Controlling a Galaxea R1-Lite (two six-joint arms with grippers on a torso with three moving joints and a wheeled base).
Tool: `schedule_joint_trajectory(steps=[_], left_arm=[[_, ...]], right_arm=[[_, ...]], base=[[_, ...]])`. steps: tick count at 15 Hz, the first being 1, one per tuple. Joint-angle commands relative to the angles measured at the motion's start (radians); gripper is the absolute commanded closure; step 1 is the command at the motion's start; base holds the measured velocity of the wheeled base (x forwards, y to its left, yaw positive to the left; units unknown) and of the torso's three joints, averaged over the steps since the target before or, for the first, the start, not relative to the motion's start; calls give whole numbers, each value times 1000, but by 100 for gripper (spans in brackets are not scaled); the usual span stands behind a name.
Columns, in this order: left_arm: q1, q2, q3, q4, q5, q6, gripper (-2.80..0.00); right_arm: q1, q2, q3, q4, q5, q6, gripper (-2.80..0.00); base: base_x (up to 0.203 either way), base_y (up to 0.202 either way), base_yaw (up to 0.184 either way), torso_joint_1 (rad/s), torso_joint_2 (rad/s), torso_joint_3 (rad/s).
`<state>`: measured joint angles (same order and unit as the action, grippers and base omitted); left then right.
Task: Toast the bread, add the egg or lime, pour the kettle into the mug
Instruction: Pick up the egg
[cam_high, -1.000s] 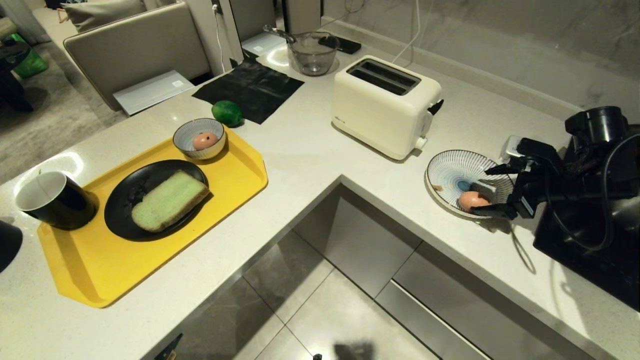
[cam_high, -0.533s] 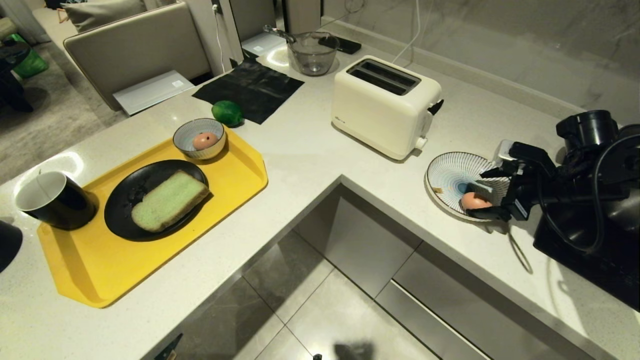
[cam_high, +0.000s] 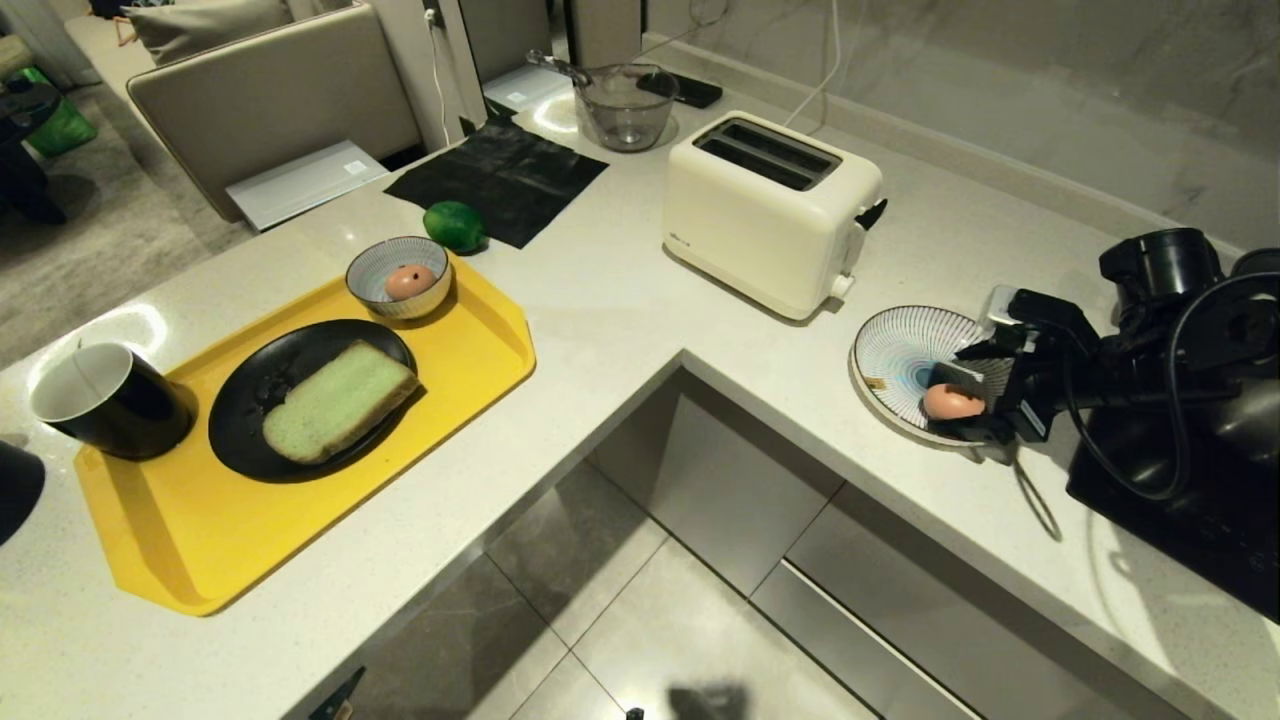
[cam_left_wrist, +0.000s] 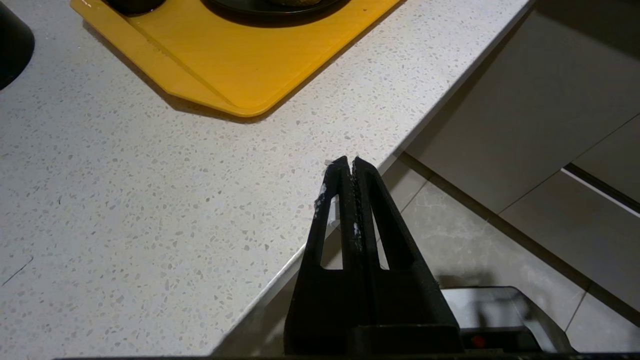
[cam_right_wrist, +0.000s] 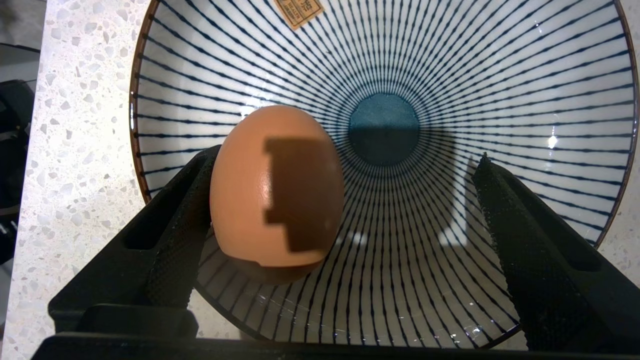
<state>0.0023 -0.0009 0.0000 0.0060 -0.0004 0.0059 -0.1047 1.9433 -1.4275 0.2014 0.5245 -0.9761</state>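
A home kitchen: L-shaped pale speckled stone countertop (cam_high: 620, 300), cream two-slot toaster (cam_high: 765, 210) at the far side, black induction hob (cam_high: 1180, 520) on the right, grey drawer fronts (cam_high: 800, 560) below, beige upholstered chair (cam_high: 270, 95) far left.

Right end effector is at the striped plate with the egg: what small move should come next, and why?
Probably shift sideways to centre the egg, then close. The right end effector is wide open over the striped plate, with the egg against one finger and a wide gap to the other.
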Motion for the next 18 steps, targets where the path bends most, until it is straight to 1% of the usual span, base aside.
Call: schedule_joint_trajectory(steps=[1, 7, 18], left_arm=[[1, -1, 2, 0, 0, 0, 0], [1, -1, 2, 0, 0, 0, 0], [0, 0, 1, 0, 0, 0, 0]], right_arm=[[-2, 7, -1, 1, 3, -6, -280], [-9, 11, -24, 1, 3, -6, -280], [-10, 7, -24, 1, 5, -7, -280]], base=[[0, 0, 0, 0, 0, 0], [0, 0, 0, 0, 0, 0], [0, 0, 0, 0, 0, 0]])
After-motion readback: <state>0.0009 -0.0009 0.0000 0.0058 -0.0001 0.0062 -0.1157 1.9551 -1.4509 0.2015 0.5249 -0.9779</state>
